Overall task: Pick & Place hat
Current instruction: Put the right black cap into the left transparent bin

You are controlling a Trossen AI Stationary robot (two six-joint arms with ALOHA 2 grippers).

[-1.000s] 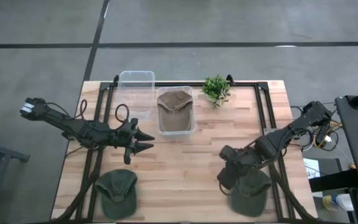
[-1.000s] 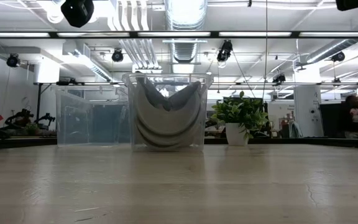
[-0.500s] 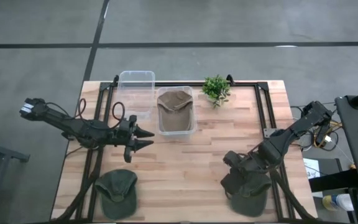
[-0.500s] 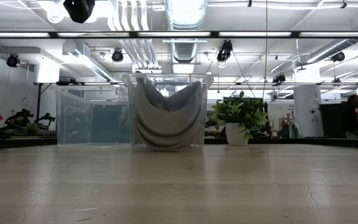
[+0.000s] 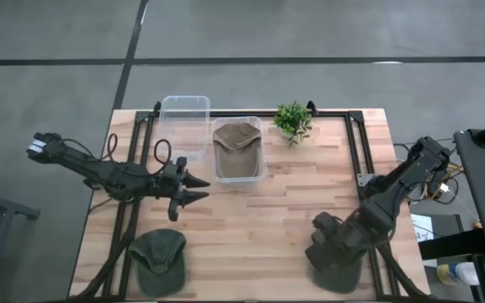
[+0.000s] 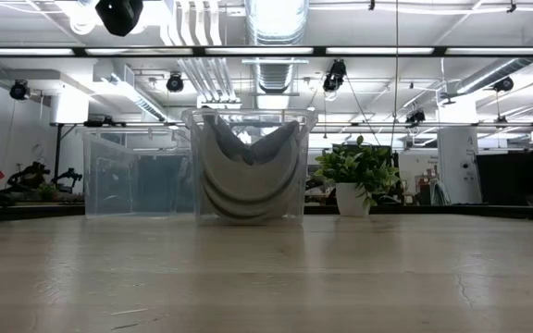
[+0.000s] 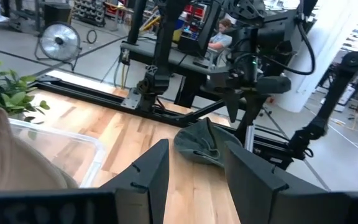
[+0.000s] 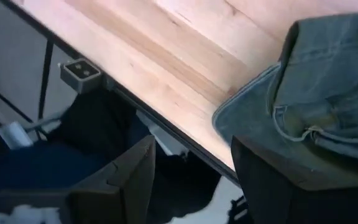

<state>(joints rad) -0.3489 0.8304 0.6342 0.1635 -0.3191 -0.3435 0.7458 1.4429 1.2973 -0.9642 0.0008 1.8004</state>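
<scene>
Wooden tabletop (image 5: 268, 210): right pincer (image 5: 322, 248) spread over dark green fabric cap (image 5: 337, 273), near-right edge; left pincer (image 5: 199, 188) spread, mid-left.

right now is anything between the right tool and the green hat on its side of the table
Nothing visible is. The right tool hangs open directly over the green hat at the table's near right corner, and the right wrist view shows the hat, bare table, the table's edge and things beyond it past its fingers.
</scene>
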